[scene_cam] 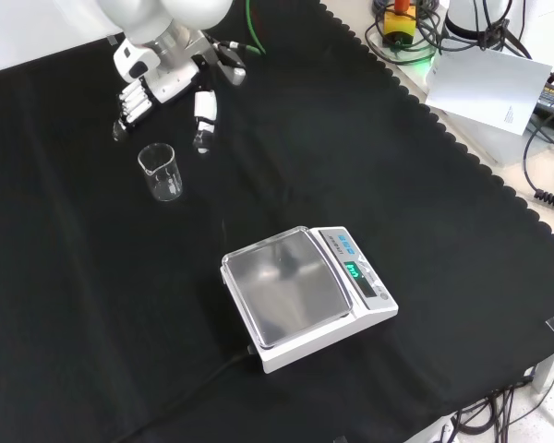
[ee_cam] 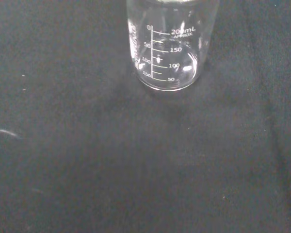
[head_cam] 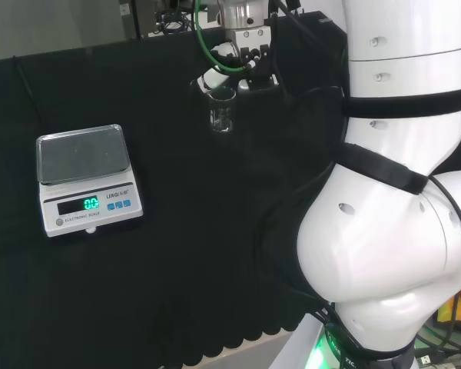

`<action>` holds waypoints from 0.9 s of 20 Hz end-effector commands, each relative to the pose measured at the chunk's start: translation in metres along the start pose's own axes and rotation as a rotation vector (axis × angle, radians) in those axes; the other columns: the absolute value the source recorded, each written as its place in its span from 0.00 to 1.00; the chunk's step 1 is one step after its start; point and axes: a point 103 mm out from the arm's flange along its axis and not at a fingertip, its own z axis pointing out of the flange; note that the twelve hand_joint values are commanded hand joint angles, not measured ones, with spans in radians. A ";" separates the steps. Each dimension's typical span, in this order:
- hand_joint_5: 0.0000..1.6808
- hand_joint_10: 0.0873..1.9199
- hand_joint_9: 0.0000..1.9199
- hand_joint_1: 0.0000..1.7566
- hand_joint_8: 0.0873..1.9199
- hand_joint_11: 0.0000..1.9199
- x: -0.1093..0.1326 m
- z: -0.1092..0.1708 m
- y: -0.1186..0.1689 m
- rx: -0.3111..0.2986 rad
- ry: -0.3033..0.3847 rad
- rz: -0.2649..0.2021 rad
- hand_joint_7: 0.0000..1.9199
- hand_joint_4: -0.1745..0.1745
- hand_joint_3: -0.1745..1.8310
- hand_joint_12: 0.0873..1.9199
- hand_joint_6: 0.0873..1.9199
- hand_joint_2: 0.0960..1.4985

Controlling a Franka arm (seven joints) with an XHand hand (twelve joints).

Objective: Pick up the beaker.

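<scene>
A clear glass beaker (scene_cam: 161, 172) stands upright on the black cloth; in the head view the beaker (head_cam: 222, 109) is near the far middle, and in the wrist view the beaker (ee_cam: 169, 46) shows white graduation marks and looks empty. The black and white hand (scene_cam: 166, 88) hovers just beyond the beaker in the front view, fingers spread and pointing down, not touching it. In the head view the hand (head_cam: 229, 71) sits right behind the beaker's rim. It holds nothing.
A white electronic scale (scene_cam: 305, 293) with a steel pan and lit green display stands in the middle of the cloth; in the head view the scale (head_cam: 85, 178) is at the left. The arm's white links (head_cam: 399, 192) stand large at the head view's right. Cables and paper (scene_cam: 485, 78) lie past the cloth's edge.
</scene>
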 end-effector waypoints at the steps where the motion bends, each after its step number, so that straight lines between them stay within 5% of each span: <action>1: 0.00 0.40 0.04 0.20 0.20 0.00 -0.011 0.008 0.028 0.015 0.000 0.022 0.00 0.55 0.16 0.67 0.00 0.44; 18: 0.00 0.40 0.04 0.20 0.20 0.00 -0.019 0.043 0.052 0.093 0.012 0.033 0.00 0.55 0.16 0.66 0.00 0.44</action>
